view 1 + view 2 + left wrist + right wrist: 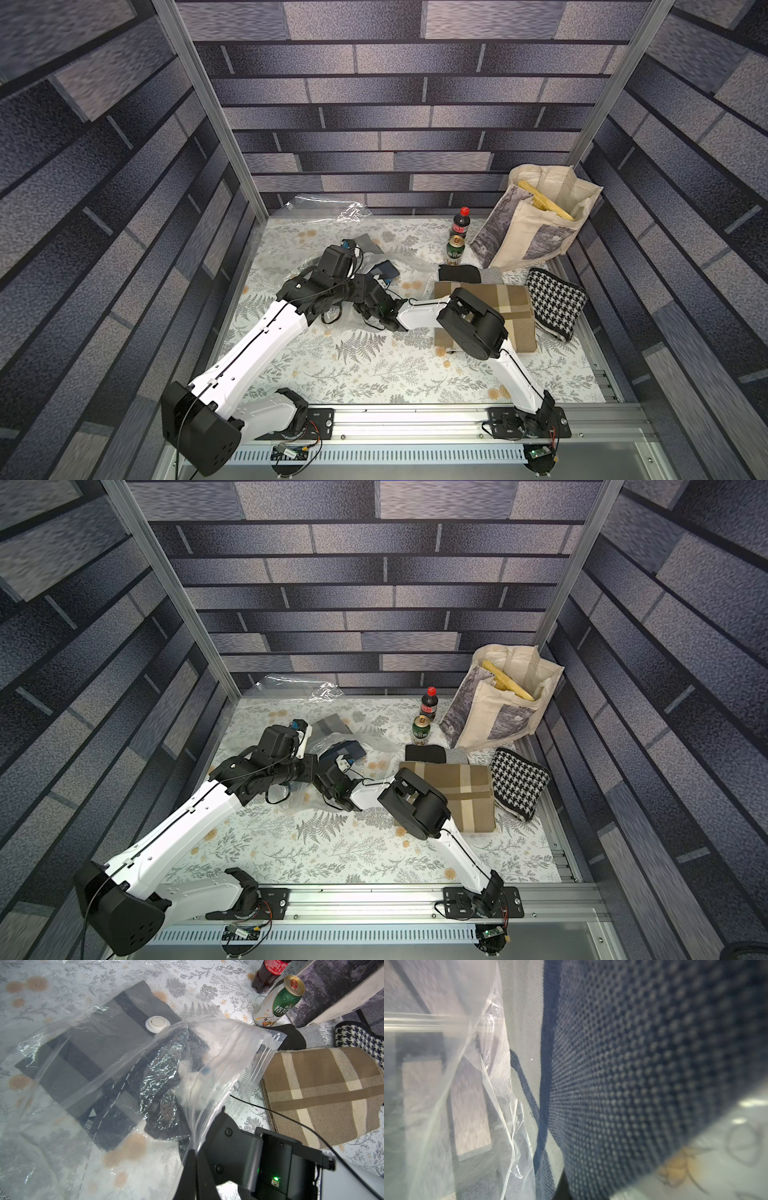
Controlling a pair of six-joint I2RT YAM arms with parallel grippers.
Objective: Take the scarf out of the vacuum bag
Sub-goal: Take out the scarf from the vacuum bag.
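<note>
Scarf [633,1084] cloth, a navy weave next to a pale grey band, lies almost against the right wrist lens. Crumpled clear film of the bag [483,1064] is beside it. The right gripper [345,761] is inside the bag's mouth, clenched on the scarf's navy edge; its own wrist view hides the tips behind the cloth. The left gripper [194,1150] is pinched tight on the bag's zip-strip rim and holds that flap up off the desk [374,374] like a tent, with the right arm reaching in under it.

Take 12 o'clock as the back wall in both top views. The bag lies at about 10 o'clock from the desk's middle. The scarf is inside it, lying flat, grey with dark bands. A white valve cap [157,1023] sits on the film over the scarf's far part.

At about 1 o'clock a cola bottle [460,222] stands upright, with a green can [455,251] just in front of it. A cream tote [536,232] leans in the back corner at 2 o'clock, with something yellowish inside. A black-and-grey cloth [465,273] lies just in front of the can. At 3 o'clock a tan plaid cloth [515,307] lies partly under the right arm's elbow. A houndstooth cloth [555,301] is just beside it, towards the desk's edge.
</note>
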